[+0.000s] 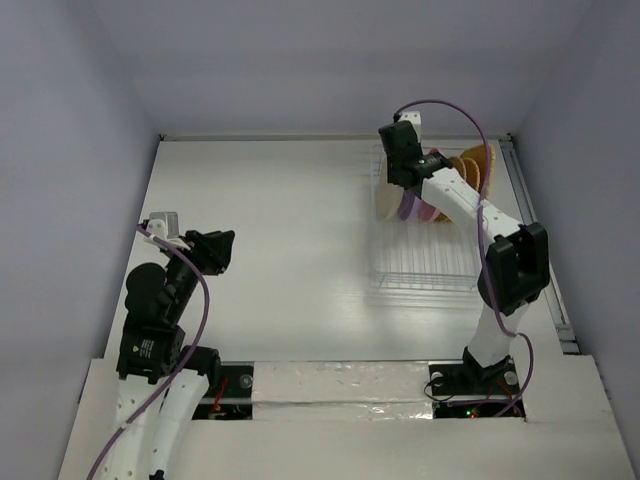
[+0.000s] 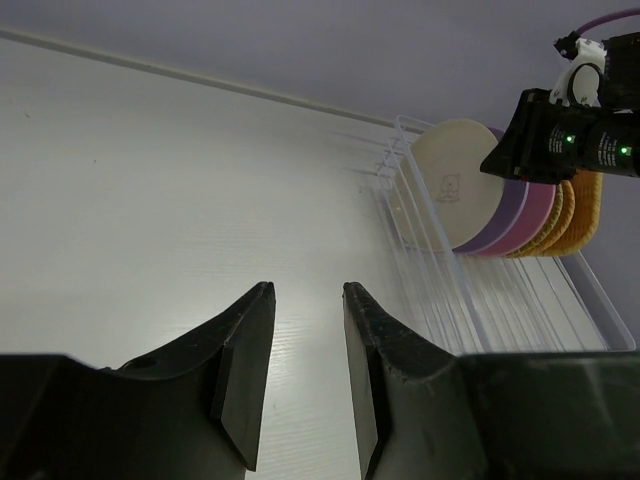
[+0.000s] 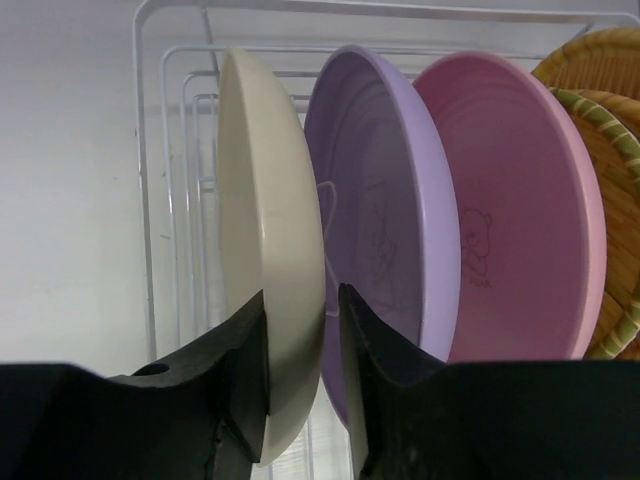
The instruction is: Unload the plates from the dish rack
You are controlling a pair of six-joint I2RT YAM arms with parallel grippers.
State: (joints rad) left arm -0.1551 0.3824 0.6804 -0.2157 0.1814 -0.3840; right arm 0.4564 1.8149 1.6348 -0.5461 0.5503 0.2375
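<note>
Straddling the rim of the cream plate point(image 3: 265, 180), leftmost of the upright row in the rack point(image 1: 425, 282) at far right, the right gripper point(image 3: 303, 295) has jaws apart, pinch uncertain; the left gripper point(image 2: 305, 290), open and empty, hangs near left.

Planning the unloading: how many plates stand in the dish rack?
6, upright at the far end of the dish rack, left to right: cream plate, lavender plate, pink plate, three orange plates; others may be hidden.
</note>
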